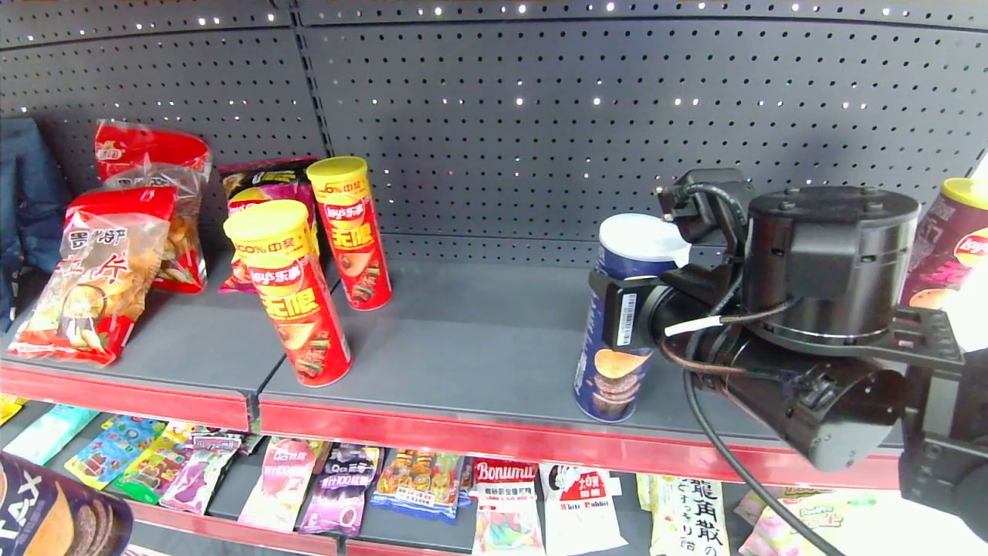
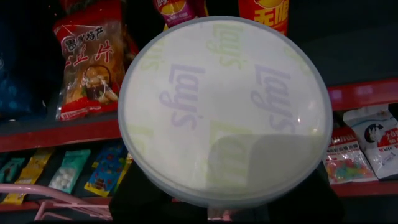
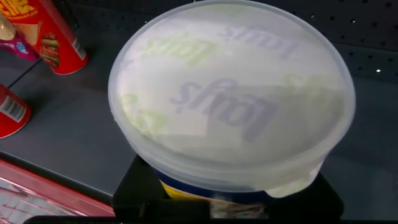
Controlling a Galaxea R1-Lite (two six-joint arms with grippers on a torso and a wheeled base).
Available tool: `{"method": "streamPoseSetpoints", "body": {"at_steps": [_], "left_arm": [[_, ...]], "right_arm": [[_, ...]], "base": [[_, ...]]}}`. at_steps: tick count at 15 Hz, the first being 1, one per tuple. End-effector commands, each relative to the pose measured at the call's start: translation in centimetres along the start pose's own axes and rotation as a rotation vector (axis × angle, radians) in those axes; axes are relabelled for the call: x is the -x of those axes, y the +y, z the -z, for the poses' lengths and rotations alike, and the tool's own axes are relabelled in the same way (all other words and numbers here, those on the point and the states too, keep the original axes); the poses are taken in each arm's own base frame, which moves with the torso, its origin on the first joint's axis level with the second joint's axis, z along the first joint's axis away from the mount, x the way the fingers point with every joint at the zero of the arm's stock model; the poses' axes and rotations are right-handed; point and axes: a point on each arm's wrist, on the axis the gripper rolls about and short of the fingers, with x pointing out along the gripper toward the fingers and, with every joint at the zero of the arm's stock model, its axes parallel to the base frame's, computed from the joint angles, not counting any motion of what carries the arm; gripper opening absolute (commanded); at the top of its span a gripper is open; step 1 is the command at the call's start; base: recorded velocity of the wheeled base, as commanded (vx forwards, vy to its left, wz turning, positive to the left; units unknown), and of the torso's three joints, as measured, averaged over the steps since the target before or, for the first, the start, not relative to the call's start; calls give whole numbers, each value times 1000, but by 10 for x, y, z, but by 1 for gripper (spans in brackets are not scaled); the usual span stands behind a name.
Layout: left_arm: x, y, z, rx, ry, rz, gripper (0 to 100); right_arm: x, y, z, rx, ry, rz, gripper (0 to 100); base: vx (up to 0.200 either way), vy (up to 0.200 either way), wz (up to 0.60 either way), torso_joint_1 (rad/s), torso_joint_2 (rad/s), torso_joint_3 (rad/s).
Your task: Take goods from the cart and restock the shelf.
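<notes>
The blue can (image 1: 614,378) on the shelf (image 1: 478,347) is clamped by the right gripper (image 1: 621,309); the other can (image 2: 224,106) by the left gripper (image 2: 227,211). Red cans (image 1: 297,293) are seen farther left.

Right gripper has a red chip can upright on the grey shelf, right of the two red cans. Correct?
Not quite: the head view shows the can in the right gripper is dark blue, not red. It is upright on the grey shelf, right of the two red cans.

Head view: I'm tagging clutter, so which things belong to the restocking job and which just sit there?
Job: blue can; dark can at lower left; top shelf.
Lying about: red cans; red snack bags; purple can; packets below.
</notes>
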Motion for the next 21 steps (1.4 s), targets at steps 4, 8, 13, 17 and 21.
{"method": "streamPoseSetpoints", "body": {"at_steps": [4,8,13,17,21], "left_arm": [[0,0,1,0,2,0,0],[0,0,1,-1,4,-1,0],[2,0,2,2,-3,-3,0],[1,0,3,0,1,-2,0],[1,0,3,0,1,-2,0]], "right_arm": [[5,0,8,18,20,-11,0],[6,-1,9,29,22,-6,0],[6,0,9,61,25,-6,0],[6,-1,11,61,27,-3,100],[7,-1,9,61,22,3,100]], "base": [[0,0,0,0,0,0],[0,0,0,0,0,0],[0,0,0,0,0,0],[0,0,0,0,0,0],[0,0,0,0,0,0]]}}
